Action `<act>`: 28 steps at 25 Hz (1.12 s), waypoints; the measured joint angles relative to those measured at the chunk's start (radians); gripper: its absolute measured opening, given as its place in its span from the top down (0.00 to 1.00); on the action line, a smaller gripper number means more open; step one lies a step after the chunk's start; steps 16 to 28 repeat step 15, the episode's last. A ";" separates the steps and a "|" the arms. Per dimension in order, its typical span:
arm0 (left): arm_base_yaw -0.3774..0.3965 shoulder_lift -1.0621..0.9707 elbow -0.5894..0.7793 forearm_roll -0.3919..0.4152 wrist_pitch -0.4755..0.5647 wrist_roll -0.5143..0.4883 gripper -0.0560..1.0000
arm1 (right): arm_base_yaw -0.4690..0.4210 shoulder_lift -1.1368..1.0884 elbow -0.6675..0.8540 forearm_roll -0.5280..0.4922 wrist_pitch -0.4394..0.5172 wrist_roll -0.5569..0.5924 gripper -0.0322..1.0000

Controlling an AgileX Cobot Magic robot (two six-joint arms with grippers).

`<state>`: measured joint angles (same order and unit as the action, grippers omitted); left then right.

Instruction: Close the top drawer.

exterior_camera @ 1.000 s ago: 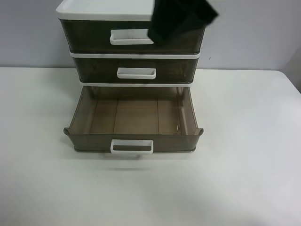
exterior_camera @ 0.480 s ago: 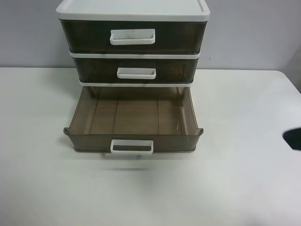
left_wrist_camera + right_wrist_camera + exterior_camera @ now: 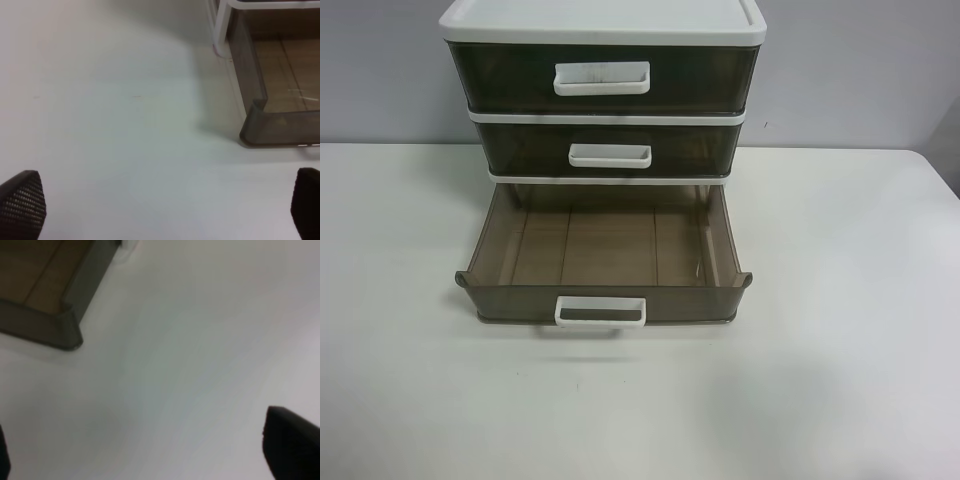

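Observation:
The top drawer (image 3: 510, 78) is smoky brown with a wide white loop handle (image 3: 601, 78) that bears grey scuffs. It looks pushed into the white-topped cabinet (image 3: 600, 20). Neither arm shows in the exterior high view. My left gripper (image 3: 165, 210) is open and empty over the white table, beside a front corner of the pulled-out bottom drawer (image 3: 270, 127). My right gripper (image 3: 145, 450) is open and empty over the table, near the bottom drawer's other front corner (image 3: 60, 325).
The middle drawer (image 3: 520, 150) is shut. The bottom drawer (image 3: 510, 300) is pulled far out onto the white table (image 3: 840, 300), and nothing lies in it. The cabinet stands at the table's back, against a grey wall.
A black arm that hung in front of the top drawer's right side a second ago swung off to the right and has left the exterior high view. The drawers have not moved.

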<state>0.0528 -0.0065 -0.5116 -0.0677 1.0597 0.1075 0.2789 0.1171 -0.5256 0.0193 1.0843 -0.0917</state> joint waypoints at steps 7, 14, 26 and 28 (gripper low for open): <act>0.000 0.000 0.000 0.000 0.000 0.000 0.01 | -0.135 -0.120 0.019 0.010 -0.010 0.018 0.01; 0.000 0.000 0.000 0.000 0.000 0.000 0.01 | -0.135 -0.120 0.020 0.010 -0.010 0.026 0.01; 0.000 0.000 0.000 0.001 0.000 0.000 0.01 | -0.135 -0.120 0.020 0.010 -0.010 0.026 0.01; 0.000 0.000 0.000 0.001 0.000 0.000 0.01 | -0.135 -0.120 0.020 0.010 -0.010 0.026 0.01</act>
